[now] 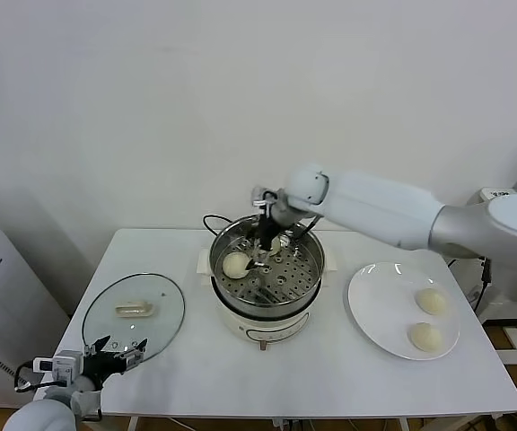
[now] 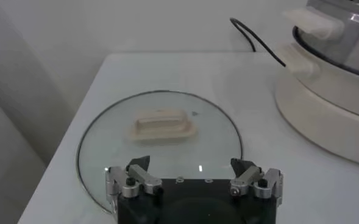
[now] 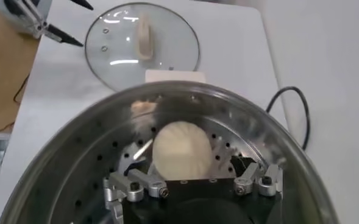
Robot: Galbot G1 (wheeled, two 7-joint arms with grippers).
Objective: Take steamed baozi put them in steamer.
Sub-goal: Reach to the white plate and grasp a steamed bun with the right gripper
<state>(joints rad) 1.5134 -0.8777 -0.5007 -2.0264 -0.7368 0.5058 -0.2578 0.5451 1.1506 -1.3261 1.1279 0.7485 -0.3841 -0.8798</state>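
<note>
At the tabletop's (image 1: 330,377) near left corner, the left claw (image 1: 115,352) is parked with fingers spread wide and empty, beside a flat glass lid (image 1: 134,314). Near the right edge, two baozi (image 1: 432,301) are left on a smooth white plate (image 1: 375,305). At the centre, a shiny perforated steel steamer (image 1: 305,269) is seen; inside it the right claw (image 3: 191,182) is spread wide around a bun (image 3: 180,148), apparently released. The buns are judged light, soft, easily dented; a gentle grip across the sides is advised.

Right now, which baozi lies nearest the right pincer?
The baozi on the steamer's perforated floor, directly between the open right pincer; two others rest on the plate.
</note>
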